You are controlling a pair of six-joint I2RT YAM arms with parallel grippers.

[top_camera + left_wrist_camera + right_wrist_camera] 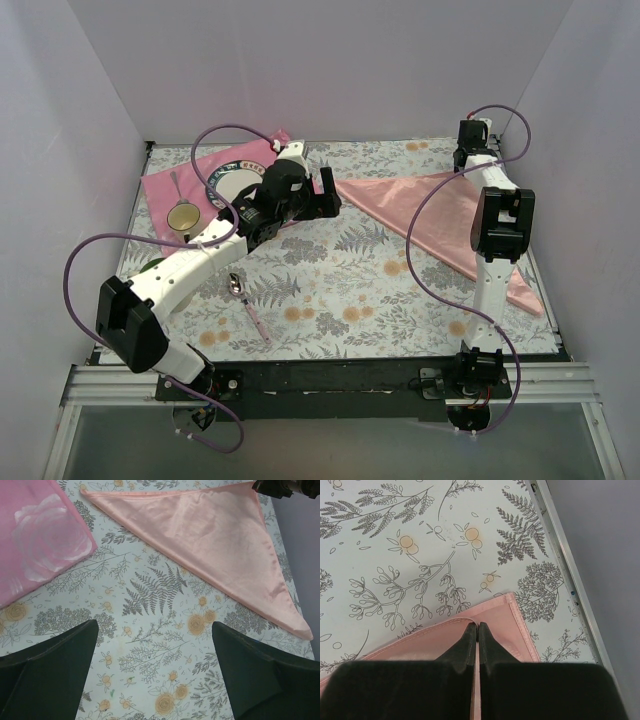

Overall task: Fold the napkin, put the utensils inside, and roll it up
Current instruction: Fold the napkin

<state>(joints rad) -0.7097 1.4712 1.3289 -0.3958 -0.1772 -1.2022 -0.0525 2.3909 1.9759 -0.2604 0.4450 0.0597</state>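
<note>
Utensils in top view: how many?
2. A gold spoon lies on the hot-pink mat, left of the plate; a pink-handled utensil lies on the floral tablecloth near the left arm. Others may be hidden under that arm.

Plain salmon-pink napkin (215,535), rose-printed hot-pink mat (35,545), floral fern-patterned pale tablecloth (160,645).

Triangle-folded napkin (440,210) at R, L claw (320,203) wide open by its L tip; spoon (183,217) on pink mat (158,190).
</note>
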